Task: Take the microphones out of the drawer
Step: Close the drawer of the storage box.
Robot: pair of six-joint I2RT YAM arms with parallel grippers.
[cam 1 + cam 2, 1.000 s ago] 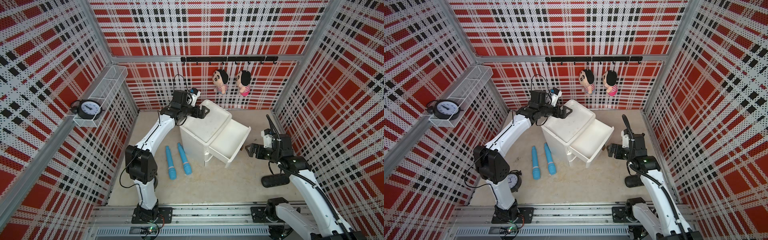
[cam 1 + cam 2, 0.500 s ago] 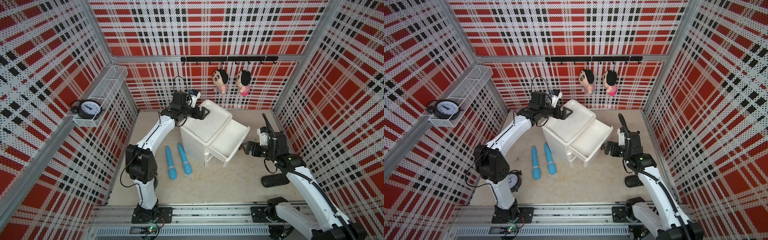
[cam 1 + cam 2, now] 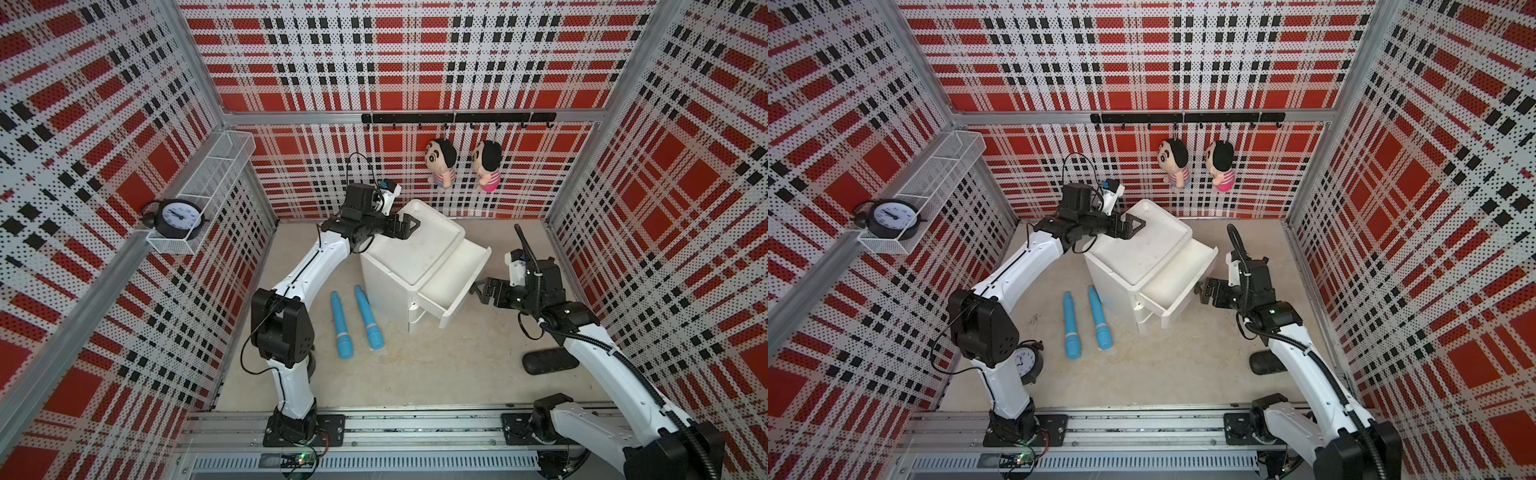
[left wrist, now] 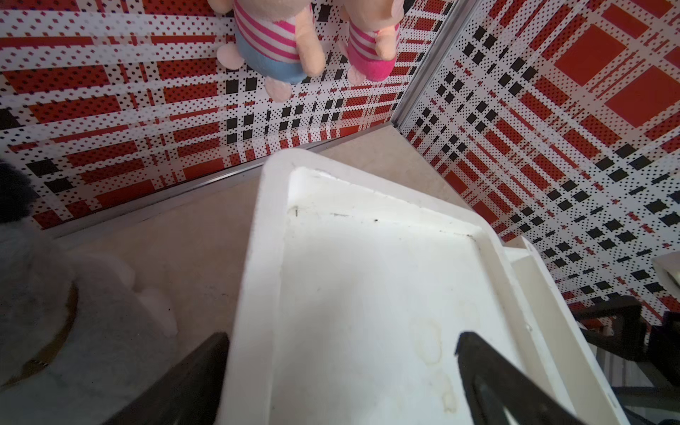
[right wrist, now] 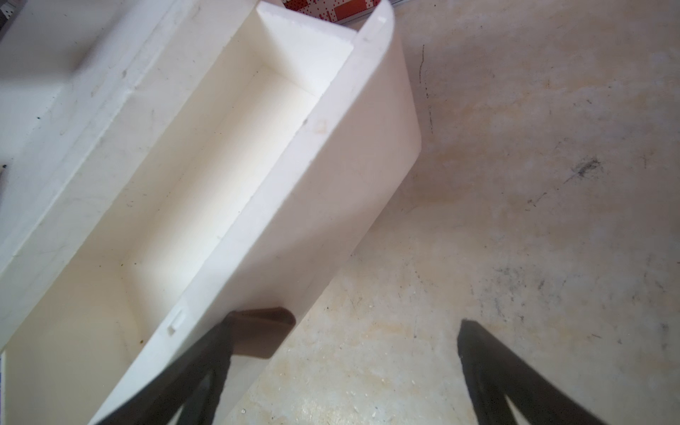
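Left jaws hang spread and empty over the cabinet [image 3: 409, 249] top. The open drawer [image 3: 465, 289] looks bare, no microphone showing. Right jaws, spread and empty, sit just beside its front, nearer than the left; the drawer's length lies slantwise to them.

No word, brand or label can be read in any view. The only signs are the numerals on two clock dials. The black alarm clock [image 3: 179, 215] at the near end of the wire shelf [image 3: 216, 166] has a white dial ringed with dark numerals, too small to read in both top views. A second clock [image 3: 1025, 360], on the floor [image 3: 1163, 374] near its left edge and half hidden behind the left arm [image 3: 1000, 382], has an equally unreadable dial.
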